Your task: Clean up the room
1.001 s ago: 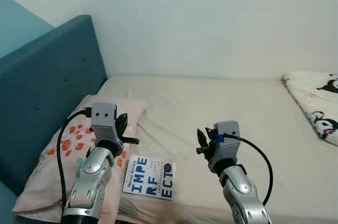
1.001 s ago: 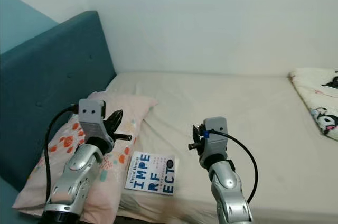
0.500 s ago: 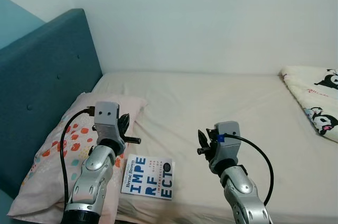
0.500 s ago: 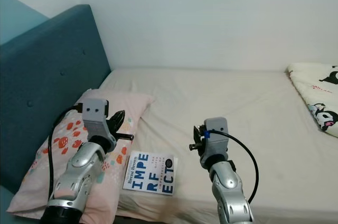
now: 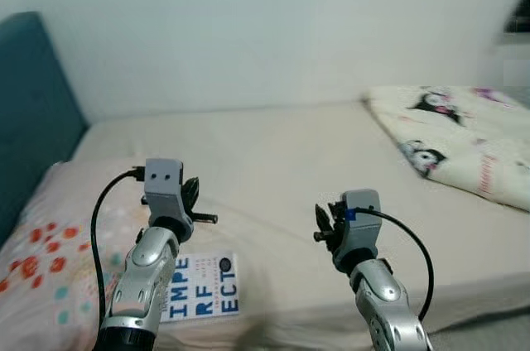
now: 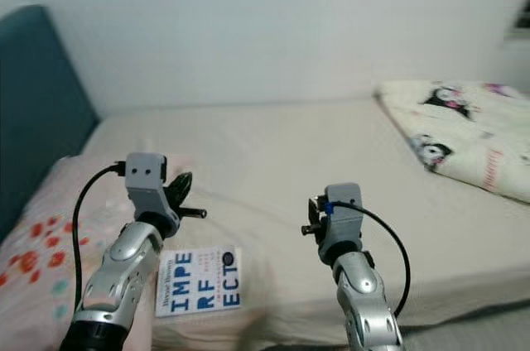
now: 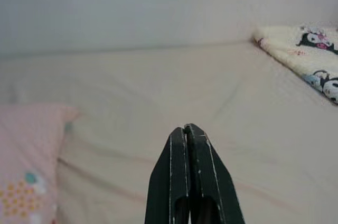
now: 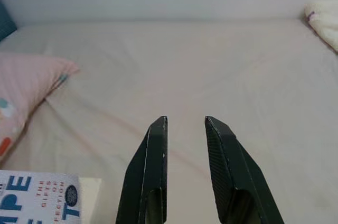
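Lying flat near the bottom left of the frame, right at the near edge of the bed (image 5: 281,161), is a white book (image 5: 197,286) with big blue letters, and that looks to me like the thing to tidy up. It could go wrong here. The book sits so close to the edge that a clumsy poke from a gripper might push it off onto the floor. It also lies flat on soft bedding, so the thin black fingers may slide over the cover and not get under it. The left gripper (image 5: 193,193) is held up in the lower left, above and a bit behind the book, not touching it. Its two fingers (image 7: 191,182) are pressed together with nothing between them, so it would have to spread them first. The right gripper (image 5: 323,224) is held up in the lower middle, off to the side of the book. Its fingers (image 8: 152,171) stand a little apart, a narrow gap, with nothing in it. Both arms are bent at the elbow and point forward over the bed. Beside the book, at the far left, lies a pink pillow (image 5: 50,235) with red and orange spots. Farther back, in the upper right, a cream blanket (image 5: 451,132) with black and white cartoon faces is spread out. A pale wall (image 5: 248,28) fills the top, with a blue headboard (image 5: 33,111) at the upper left.
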You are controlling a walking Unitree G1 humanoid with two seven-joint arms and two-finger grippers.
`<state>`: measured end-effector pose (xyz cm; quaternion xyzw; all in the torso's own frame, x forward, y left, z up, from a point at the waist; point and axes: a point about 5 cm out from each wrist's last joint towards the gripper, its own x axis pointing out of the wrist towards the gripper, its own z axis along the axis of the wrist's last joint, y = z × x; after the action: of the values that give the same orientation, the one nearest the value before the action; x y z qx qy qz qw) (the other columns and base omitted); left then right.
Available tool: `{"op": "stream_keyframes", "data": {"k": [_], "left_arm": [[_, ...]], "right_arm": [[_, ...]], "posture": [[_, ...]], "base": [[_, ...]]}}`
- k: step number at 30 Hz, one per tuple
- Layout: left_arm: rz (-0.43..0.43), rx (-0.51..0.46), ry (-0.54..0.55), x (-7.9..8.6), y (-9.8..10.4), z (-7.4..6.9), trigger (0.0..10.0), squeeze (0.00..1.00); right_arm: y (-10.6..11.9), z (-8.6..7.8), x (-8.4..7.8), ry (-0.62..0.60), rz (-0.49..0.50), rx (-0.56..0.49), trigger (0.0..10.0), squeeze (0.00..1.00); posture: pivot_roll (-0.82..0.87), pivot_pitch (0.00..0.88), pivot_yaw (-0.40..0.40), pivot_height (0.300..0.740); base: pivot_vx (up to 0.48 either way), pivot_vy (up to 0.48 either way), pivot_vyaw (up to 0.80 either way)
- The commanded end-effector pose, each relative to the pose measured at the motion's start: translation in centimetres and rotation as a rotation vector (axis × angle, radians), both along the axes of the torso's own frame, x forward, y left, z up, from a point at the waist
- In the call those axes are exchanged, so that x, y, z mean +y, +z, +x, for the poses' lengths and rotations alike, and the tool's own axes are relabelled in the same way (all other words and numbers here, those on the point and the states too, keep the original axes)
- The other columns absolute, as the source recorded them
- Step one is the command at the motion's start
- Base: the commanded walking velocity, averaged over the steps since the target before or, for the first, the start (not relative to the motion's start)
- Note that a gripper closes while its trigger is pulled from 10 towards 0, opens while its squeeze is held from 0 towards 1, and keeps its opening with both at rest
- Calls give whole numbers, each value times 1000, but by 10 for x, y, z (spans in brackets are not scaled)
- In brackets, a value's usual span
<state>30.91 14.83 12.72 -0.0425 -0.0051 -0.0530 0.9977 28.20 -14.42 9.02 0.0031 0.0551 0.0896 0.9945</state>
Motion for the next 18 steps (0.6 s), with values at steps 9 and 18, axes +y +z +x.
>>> {"op": "stream_keyframes", "data": {"k": [9, 18], "left_arm": [[-6, 8, -1, 1, -2, 0, 10000, 0], [9, -4, 20, 4, 0, 0, 10000, 0]], "right_arm": [[-4, -2, 5, 14, 23, 37, 10000, 0], [3, 1, 4, 19, 17, -14, 10000, 0]], "posture": [[-37, 1, 3, 740], [-37, 3, 2, 740]], "base": [[0, 0, -134], [0, 0, -356]]}}
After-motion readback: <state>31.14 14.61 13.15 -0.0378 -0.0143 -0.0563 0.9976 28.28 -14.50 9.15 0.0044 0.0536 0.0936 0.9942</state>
